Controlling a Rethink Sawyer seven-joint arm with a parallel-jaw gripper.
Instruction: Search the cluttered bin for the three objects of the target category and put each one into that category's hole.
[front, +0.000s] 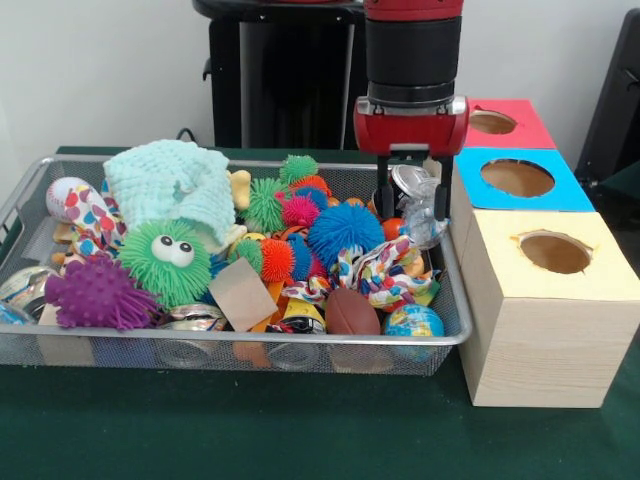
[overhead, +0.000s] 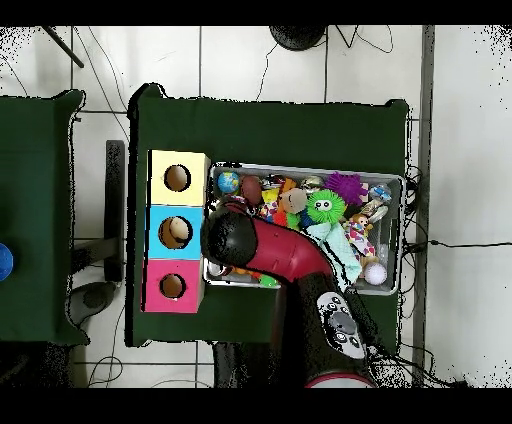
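My gripper hangs over the right end of the wire bin, right beside the blue-topped box. Its two fingers stand on either side of a silver can, which is tilted with its lid showing, and they look shut on it. Two more silver cans lie in the clutter, one at the front and one at the front left. In the overhead view the red arm covers the gripper and the can.
Three wooden boxes with round holes stand in a row right of the bin: yellow-topped nearest, then blue, then red-topped. The bin is piled with spiky balls, a green fuzzy toy, a mint cloth and a knotted rope toy.
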